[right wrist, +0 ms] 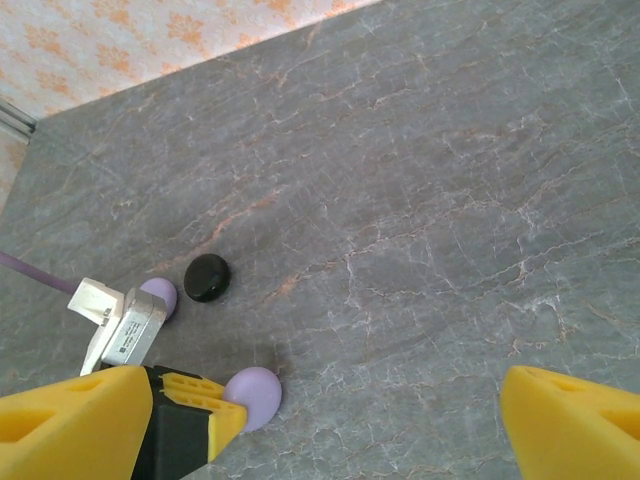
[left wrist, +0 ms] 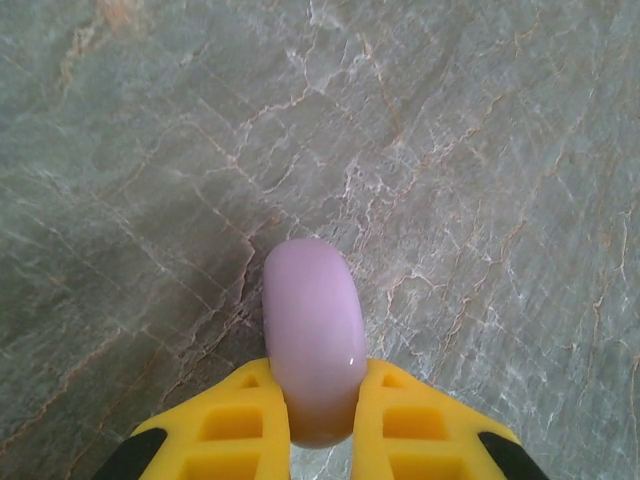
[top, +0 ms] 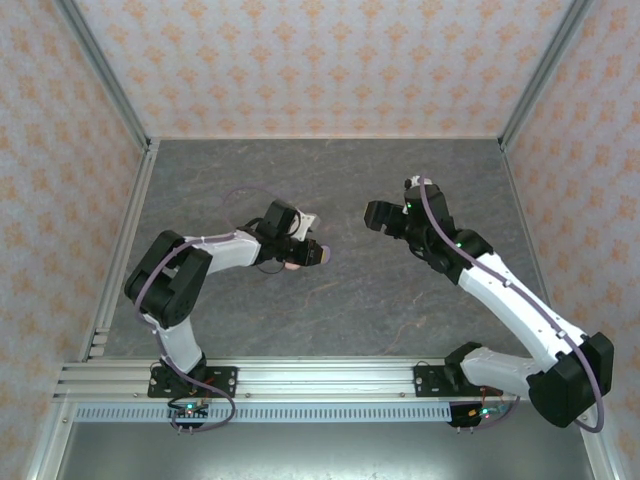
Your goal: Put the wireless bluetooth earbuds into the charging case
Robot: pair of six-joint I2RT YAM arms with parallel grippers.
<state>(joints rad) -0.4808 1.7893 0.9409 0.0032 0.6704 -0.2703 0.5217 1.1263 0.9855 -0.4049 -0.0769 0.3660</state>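
Lavender and round, the disc-shaped charging case (left wrist: 312, 320) sits pinched on edge in the left claw (left wrist: 320, 378), over the grey veined worktop (left wrist: 480, 150). We find the right claw (right wrist: 328, 400) spread wide and empty. A black disc case (right wrist: 207, 277) and a second lavender disc case (right wrist: 158, 297) lie on the worktop near the left wrist. The camera-module label (right wrist: 128, 340) is too small to read.

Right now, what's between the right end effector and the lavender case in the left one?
Bare tabletop, seen in the top view, runs from the right end effector to the lavender case held by the left end effector.
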